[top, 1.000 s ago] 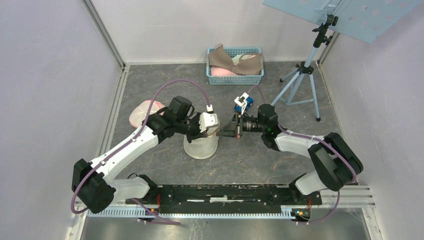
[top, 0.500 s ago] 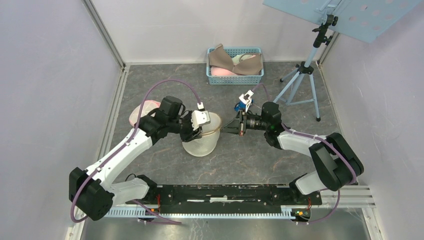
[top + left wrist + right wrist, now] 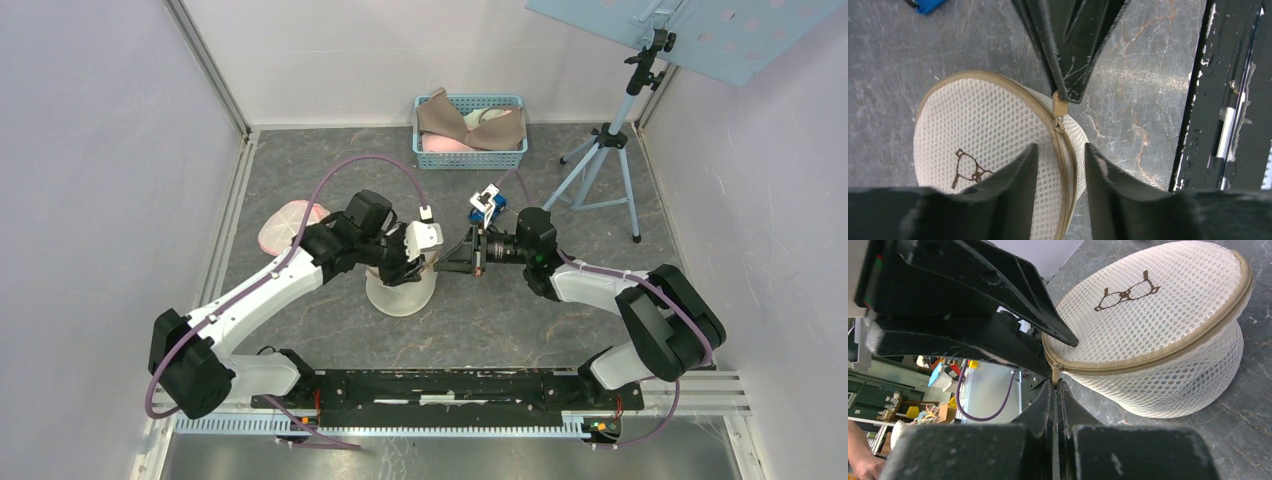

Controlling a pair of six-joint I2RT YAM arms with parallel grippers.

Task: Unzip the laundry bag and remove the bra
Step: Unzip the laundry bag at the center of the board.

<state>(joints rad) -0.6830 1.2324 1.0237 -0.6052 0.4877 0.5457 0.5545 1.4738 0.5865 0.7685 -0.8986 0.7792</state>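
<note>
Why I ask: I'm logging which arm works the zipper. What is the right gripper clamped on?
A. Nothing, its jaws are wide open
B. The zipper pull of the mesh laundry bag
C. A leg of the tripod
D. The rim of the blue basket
B: in the right wrist view the right gripper is shut on the tan zipper pull at the rim of the mesh laundry bag.

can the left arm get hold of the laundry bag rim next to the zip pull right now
Probably yes. The left gripper is open, its fingers astride the zipped rim of the laundry bag just beside the zipper pull. The right gripper pinches only the pull, leaving that rim free.
</note>
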